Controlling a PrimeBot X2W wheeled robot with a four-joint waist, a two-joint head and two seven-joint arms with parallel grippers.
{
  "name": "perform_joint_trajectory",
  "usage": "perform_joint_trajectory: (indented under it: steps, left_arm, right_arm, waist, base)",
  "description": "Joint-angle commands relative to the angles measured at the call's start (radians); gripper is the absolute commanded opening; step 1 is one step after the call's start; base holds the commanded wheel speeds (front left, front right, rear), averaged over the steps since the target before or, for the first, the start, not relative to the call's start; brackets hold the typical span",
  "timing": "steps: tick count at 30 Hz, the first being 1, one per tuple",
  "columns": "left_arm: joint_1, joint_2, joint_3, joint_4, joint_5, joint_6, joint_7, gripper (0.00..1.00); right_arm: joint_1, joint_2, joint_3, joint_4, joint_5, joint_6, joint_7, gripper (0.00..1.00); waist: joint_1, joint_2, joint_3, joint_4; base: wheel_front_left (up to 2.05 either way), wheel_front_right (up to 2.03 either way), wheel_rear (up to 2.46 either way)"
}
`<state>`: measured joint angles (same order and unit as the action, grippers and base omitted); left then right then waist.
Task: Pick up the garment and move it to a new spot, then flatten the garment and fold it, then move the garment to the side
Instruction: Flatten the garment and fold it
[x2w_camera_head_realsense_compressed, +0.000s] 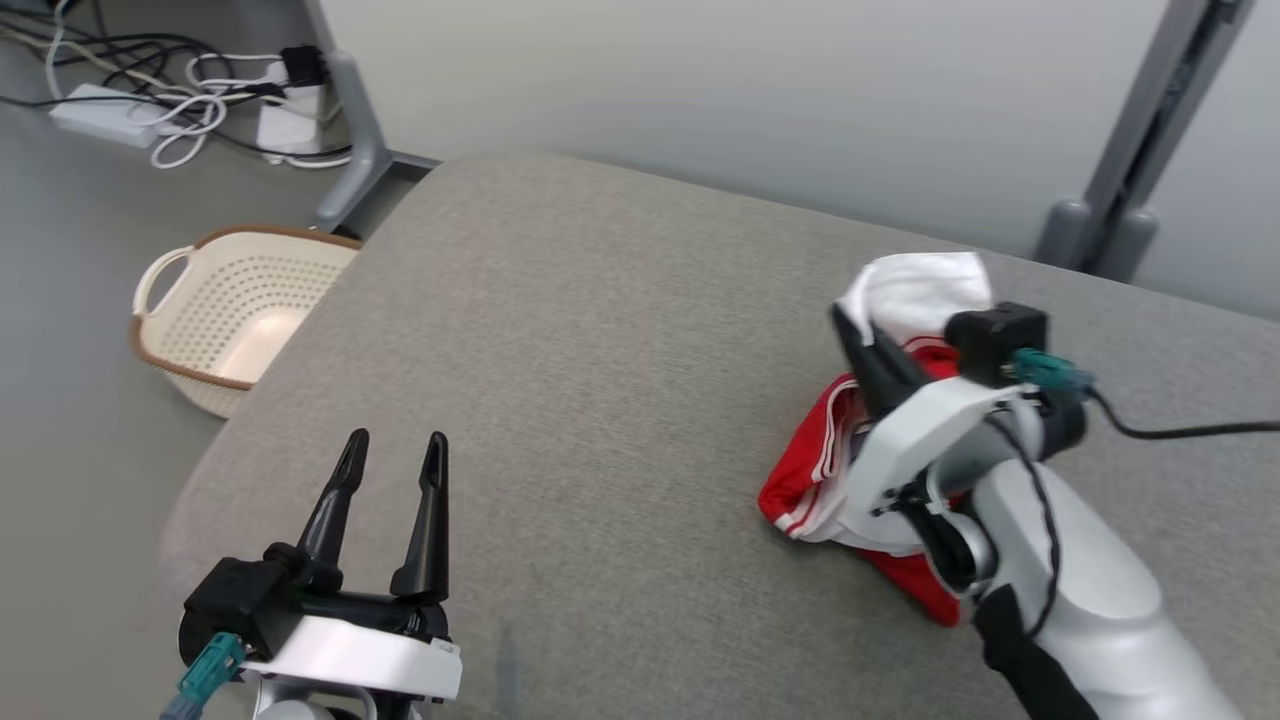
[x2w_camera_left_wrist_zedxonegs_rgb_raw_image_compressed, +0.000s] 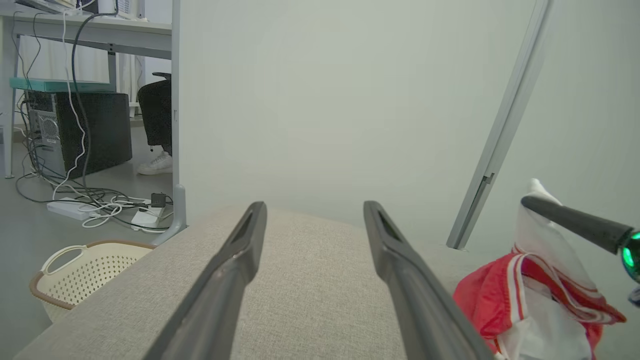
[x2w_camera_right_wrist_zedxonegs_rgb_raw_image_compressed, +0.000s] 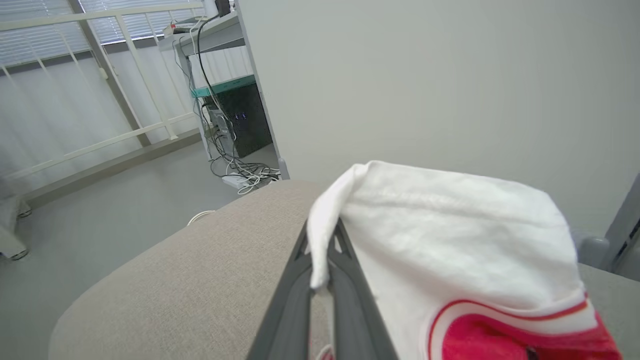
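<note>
The garment (x2w_camera_head_realsense_compressed: 900, 300) is red and white, bunched at the right side of the grey cushioned surface (x2w_camera_head_realsense_compressed: 600, 350). My right gripper (x2w_camera_head_realsense_compressed: 850, 330) is shut on its white edge and holds that part lifted, while the red part trails down to the surface. In the right wrist view the white cloth (x2w_camera_right_wrist_zedxonegs_rgb_raw_image_compressed: 450, 225) drapes over the closed fingers (x2w_camera_right_wrist_zedxonegs_rgb_raw_image_compressed: 350, 280). My left gripper (x2w_camera_head_realsense_compressed: 395, 450) stands open near the front left edge, nothing between its fingers. From the left wrist view the garment (x2w_camera_left_wrist_zedxonegs_rgb_raw_image_compressed: 530, 295) hangs at the far right, beyond the spread fingers (x2w_camera_left_wrist_zedxonegs_rgb_raw_image_compressed: 240, 250).
A cream perforated basket (x2w_camera_head_realsense_compressed: 230, 310) sits on the floor left of the surface. Cables and a power strip (x2w_camera_head_realsense_compressed: 180, 110) lie on the floor behind it. Grey partition posts (x2w_camera_head_realsense_compressed: 1130, 180) and a pale wall stand behind the surface. A person's leg and shoe (x2w_camera_left_wrist_zedxonegs_rgb_raw_image_compressed: 157, 160) show under a desk.
</note>
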<state>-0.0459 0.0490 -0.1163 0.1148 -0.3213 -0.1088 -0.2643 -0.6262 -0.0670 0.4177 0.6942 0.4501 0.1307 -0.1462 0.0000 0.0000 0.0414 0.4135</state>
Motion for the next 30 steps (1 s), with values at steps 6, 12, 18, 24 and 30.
perform_joint_trajectory:
  steps: [6,12,18,24,30]
  left_arm:
    - [-0.035,0.003,-0.023,-0.003,-0.015,-0.003,0.0,1.0]
    - [-0.059,0.003,-0.04,-0.03,-0.037,0.013,0.0,1.0]
    - [-0.072,0.003,-0.06,-0.043,-0.045,0.029,0.0,1.0]
    - [-0.085,0.003,-0.062,-0.016,-0.03,0.023,0.0,1.0]
    - [-0.068,0.004,-0.026,-0.008,-0.011,0.015,0.0,1.0]
  right_arm:
    - [-0.074,0.012,0.208,0.026,0.14,0.0,0.043,0.0]
    - [-0.181,0.01,0.474,-0.004,0.35,0.0,0.017,0.0]
    - [-0.273,0.013,0.65,0.008,0.563,0.0,-0.055,0.41]
    - [-0.317,0.014,0.739,0.04,0.668,0.0,-0.104,1.0]
    - [-0.331,0.005,0.808,0.03,0.727,0.0,-0.1,1.0]
  waist:
    - [0.0,0.0,0.033,0.114]
    - [0.0,0.0,0.095,0.151]
    - [0.0,0.0,0.127,0.16]
    - [0.0,0.0,0.105,0.111]
    - [0.0,0.0,0.074,-0.023]
  base:
    - [0.0,0.0,0.0]
    - [0.0,0.0,0.0]
    - [0.0,0.0,0.0]
    - [0.0,0.0,0.0]
    - [0.0,0.0,0.0]
